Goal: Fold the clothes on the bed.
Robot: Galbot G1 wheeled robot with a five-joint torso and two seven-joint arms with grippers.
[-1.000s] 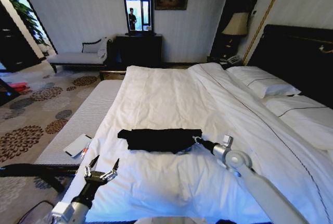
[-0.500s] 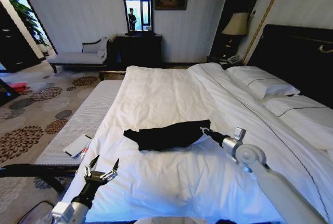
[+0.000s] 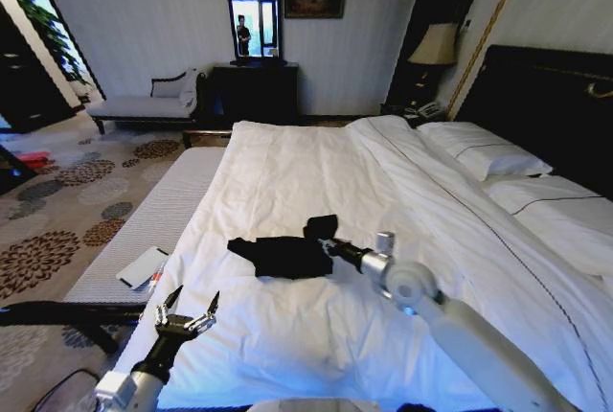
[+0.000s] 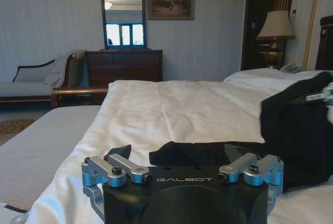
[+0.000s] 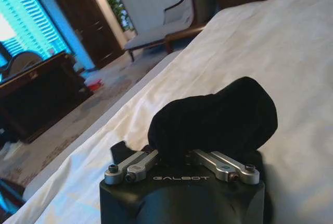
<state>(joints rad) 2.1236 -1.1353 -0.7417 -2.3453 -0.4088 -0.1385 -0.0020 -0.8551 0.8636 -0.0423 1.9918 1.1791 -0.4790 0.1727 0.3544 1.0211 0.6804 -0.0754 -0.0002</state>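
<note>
In the head view, one black T-shirt (image 3: pixel 287 254) lies near the middle of the picture on the white duvet (image 3: pixel 316 172) of the one big bed (image 3: pixel 565 115). The shirt is a long, low bundle that runs from left to right across the picture. The right gripper (image 3: pixel 329 244) is at the right end of the shirt, and its claw is clenched on a fold of black cloth that stands up a little above the rest. The left gripper (image 3: pixel 185 317) hovers low in the lower left of the picture, near the edge of the bed, apart from the shirt, and its claw is spread wide with nothing in it. From that claw the shirt lies up and to the right. The right arm is the nearer one, since it touches the shirt. Two pillows (image 3: pixel 488 158) lie at the right of the picture. In the left wrist view, the left claw sits at the bottom middle, released, and the black shirt lies just past it and rises at the right side of the picture. In the right wrist view, the right claw at the bottom middle grips a dark lump of the shirt, with white duvet all around it. I count one shirt, one bed and two grippers.
</note>
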